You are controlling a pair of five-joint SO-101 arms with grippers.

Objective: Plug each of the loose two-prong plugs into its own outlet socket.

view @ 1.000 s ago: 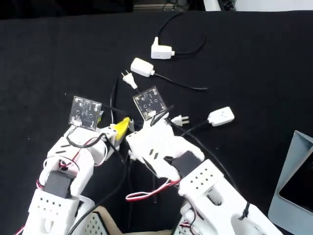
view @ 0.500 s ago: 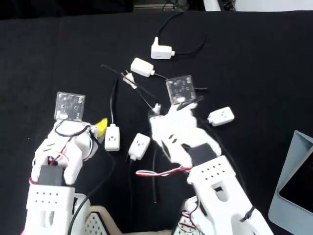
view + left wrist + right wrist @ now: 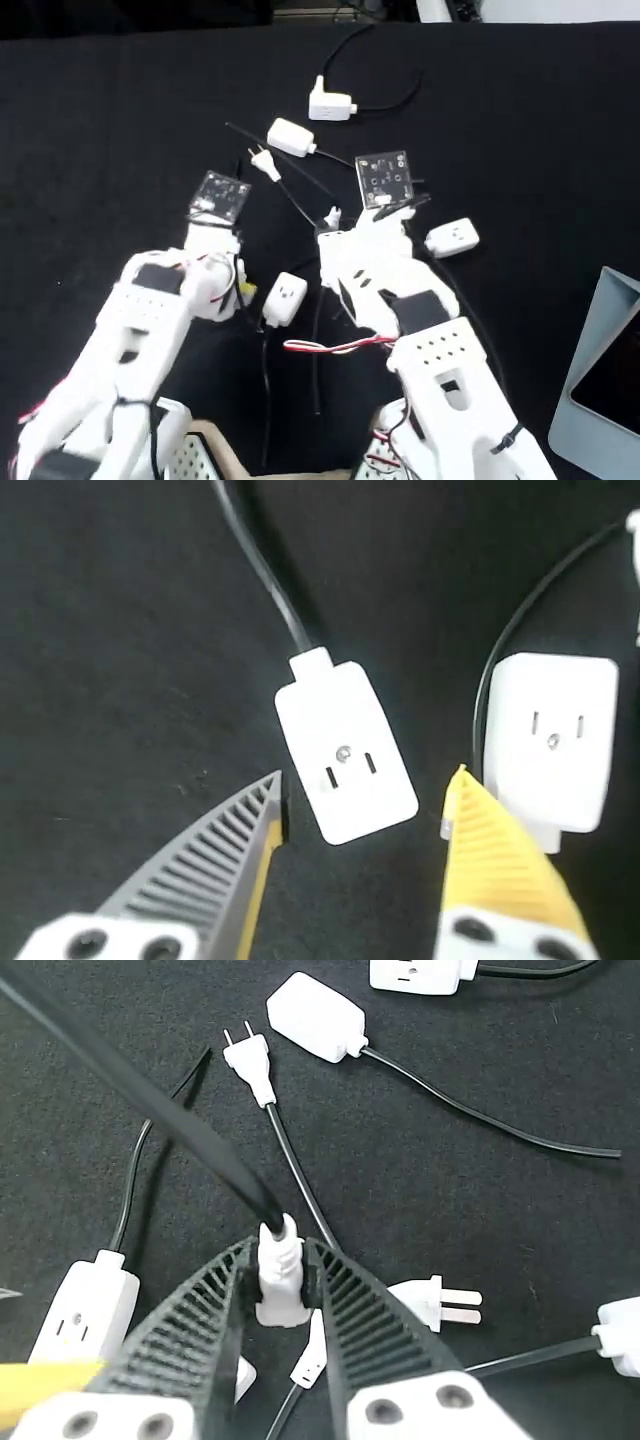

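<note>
Bench (image 3: 520, 120): black cloth; grey device (image 3: 592, 400) well apart from held plug (image 3: 277, 1285).
Right gripper (image 3: 280, 1260): clamped on held plug.
Left gripper (image 3: 367, 780): apart, astride outlet socket (image 3: 345, 760) near held plug.
Right wrist view: spare plug (image 3: 438, 1305) just beside held plug.

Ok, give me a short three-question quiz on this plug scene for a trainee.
1. True or false: the right hand is shut on a white plug.
2. The open left hand is poised over: A) a socket block, B) a two-prong plug, C) a screwdriver.
3. Fill in: the held plug's cord is ____ in colour.
Key: 1 true; 2 A; 3 black.
</note>
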